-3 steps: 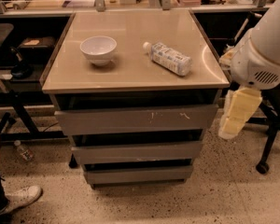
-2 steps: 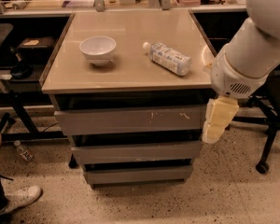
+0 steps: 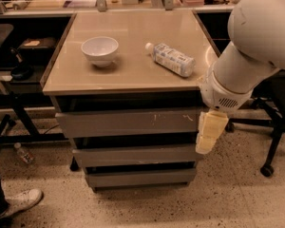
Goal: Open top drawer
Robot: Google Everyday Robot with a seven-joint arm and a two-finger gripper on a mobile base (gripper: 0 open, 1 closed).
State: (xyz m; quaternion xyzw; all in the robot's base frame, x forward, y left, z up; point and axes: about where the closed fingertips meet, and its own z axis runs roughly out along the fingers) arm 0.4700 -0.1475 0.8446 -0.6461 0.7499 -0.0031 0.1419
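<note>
The top drawer (image 3: 128,122) is the widest grey front of three, just under the tan cabinet top, with small white scuffs right of centre. It stands closed. My gripper (image 3: 208,136) hangs from the big white arm (image 3: 254,46) at the drawer's right end, pointing down, its cream fingers overlapping the front's right edge. Two narrower grey drawer fronts (image 3: 135,156) sit below.
A white bowl (image 3: 99,50) and a plastic bottle (image 3: 171,59) lying on its side rest on the cabinet top (image 3: 128,75). A small bottle (image 3: 24,153) and a shoe (image 3: 19,202) are on the floor at left. A chair base (image 3: 270,146) stands at right.
My arm and gripper have swung left, from beside the cabinet's right side to the top drawer's right end. The drawers have not moved.
</note>
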